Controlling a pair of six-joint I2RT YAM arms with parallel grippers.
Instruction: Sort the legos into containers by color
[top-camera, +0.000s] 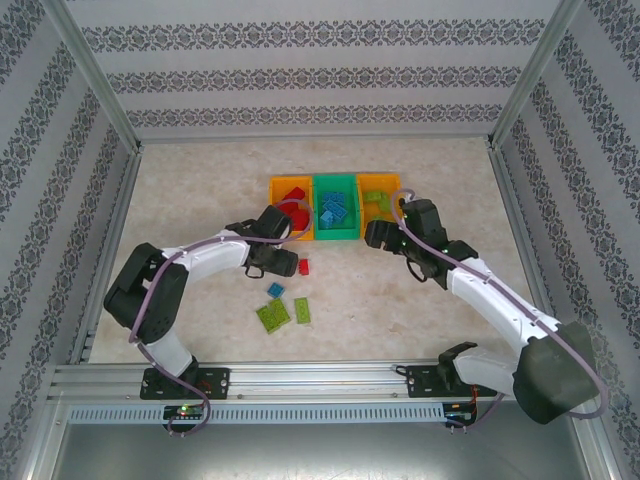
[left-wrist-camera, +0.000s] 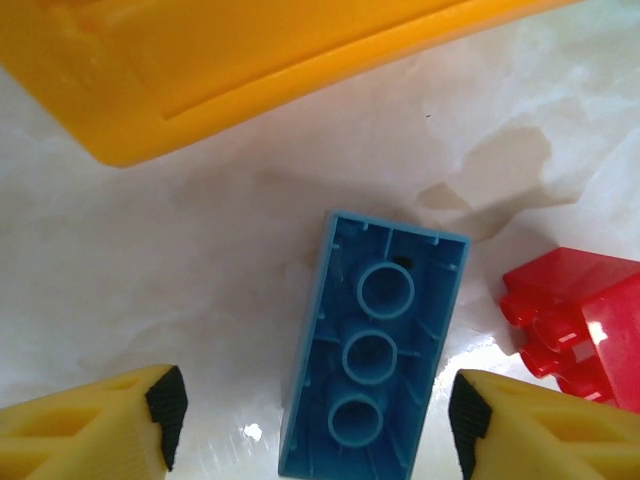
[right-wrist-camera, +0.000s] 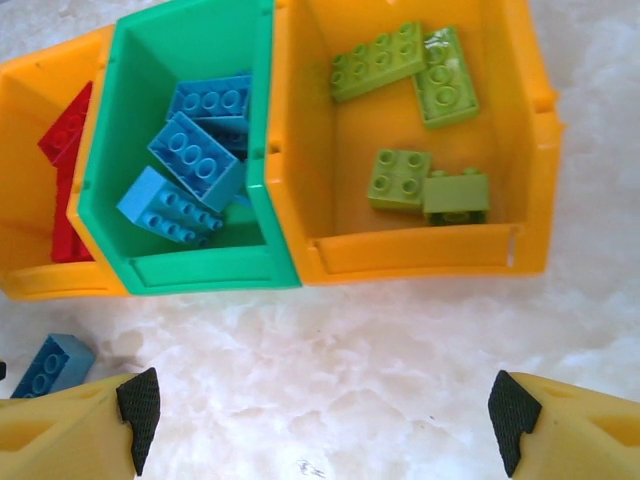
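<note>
A blue lego (left-wrist-camera: 375, 390) is lying upside down on the table (left-wrist-camera: 150, 280), hollow underside up, between the spread fingers of the left gripper (left-wrist-camera: 315, 420). Bare table is showing on both sides of it, a wide strip on one and a thin strip on the other (neither pad is pressing it). A red lego (left-wrist-camera: 575, 320) is sitting just beside it, and the left orange bin (left-wrist-camera: 250, 70) is standing just beyond, on the far side.

The left arm is jutting its elbow out to the left, with the forearm reaching right and far and the wrist bending down at that bin's near wall. The right arm is stretching from the near right toward the far left. The right gripper (right-wrist-camera: 325, 420) is hanging with its fingers wide apart, holding nothing, over bare table just near of the right orange bin (right-wrist-camera: 420, 250).

Three bins are standing side by side and touching, with the green bin (right-wrist-camera: 200, 270) in the middle. Four lime green legos (right-wrist-camera: 400, 178) are lying in the right orange bin. At least three blue bricks (right-wrist-camera: 195, 160) are lying in the green bin (more may be hidden beneath). Red bricks (right-wrist-camera: 65, 140) are piling in the left orange bin, too overlapped to count.

Seen from overhead, one loose blue piece (top-camera: 275, 290) and three loose lime green pieces (top-camera: 272, 316) (top-camera: 301, 310) are lying on the table, nearer than the left gripper.
</note>
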